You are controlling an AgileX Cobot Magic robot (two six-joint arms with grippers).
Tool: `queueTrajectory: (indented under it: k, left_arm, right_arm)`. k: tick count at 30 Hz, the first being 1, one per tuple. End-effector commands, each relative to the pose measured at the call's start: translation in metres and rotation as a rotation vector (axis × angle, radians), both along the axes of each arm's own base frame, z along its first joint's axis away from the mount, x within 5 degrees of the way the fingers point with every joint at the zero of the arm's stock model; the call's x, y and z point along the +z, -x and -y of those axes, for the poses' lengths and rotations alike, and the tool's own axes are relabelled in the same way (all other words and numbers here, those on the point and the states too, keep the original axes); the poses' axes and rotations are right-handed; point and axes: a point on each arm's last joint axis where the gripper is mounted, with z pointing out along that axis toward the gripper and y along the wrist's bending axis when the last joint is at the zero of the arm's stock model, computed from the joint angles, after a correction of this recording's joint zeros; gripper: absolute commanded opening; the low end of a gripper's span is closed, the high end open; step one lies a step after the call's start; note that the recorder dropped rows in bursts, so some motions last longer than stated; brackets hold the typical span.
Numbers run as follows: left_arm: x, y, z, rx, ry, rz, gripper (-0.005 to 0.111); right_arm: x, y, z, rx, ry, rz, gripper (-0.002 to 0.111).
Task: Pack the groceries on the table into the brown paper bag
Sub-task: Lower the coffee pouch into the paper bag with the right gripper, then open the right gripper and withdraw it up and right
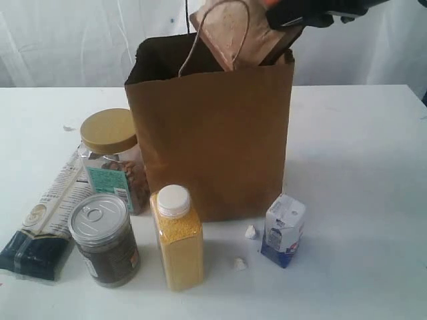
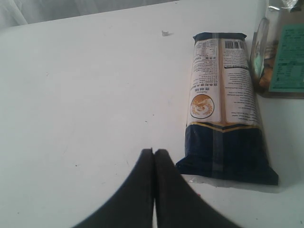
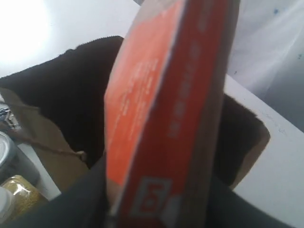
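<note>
R claw (image 1: 283, 27) clamped on flat brown orange-labelled pouch (image 3: 161, 109), long axis pointing down, over mouth of tall brown kraft paper bag (image 1: 213, 133) (L claw (image 2: 153, 159) pinched together, empty).

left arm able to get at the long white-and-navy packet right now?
Likely yes. The left gripper, shut and empty, is beside the navy end of the long white-and-navy packet, only bare table between. Nothing lies on the packet; the tan-lidded jar stands by its far end.
</note>
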Motion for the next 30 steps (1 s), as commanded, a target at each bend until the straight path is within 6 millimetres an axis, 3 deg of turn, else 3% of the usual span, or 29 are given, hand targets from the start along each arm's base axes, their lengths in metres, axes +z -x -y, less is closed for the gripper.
queueTrajectory:
  k: [1, 10, 19, 30]
  left_arm:
    - [0.000, 0.000, 0.000, 0.004, 0.006, 0.006, 0.000]
    - [0.000, 0.000, 0.000, 0.004, 0.006, 0.006, 0.000]
    - [0.000, 0.000, 0.000, 0.003, 0.004, 0.006, 0.000]
    - [0.000, 0.000, 0.000, 0.004, 0.006, 0.006, 0.000]
  right_arm:
    - [0.001, -0.005, 0.002, -0.048, -0.015, -0.003, 0.000]
    - [-0.002, -0.002, 0.000, -0.032, -0.025, -0.072, 0.001]
    - [-0.006, -0.002, 0.003, -0.051, 0.016, -0.099, 0.020]
    - [-0.012, -0.003, 0.009, -0.112, 0.080, -0.135, 0.032]
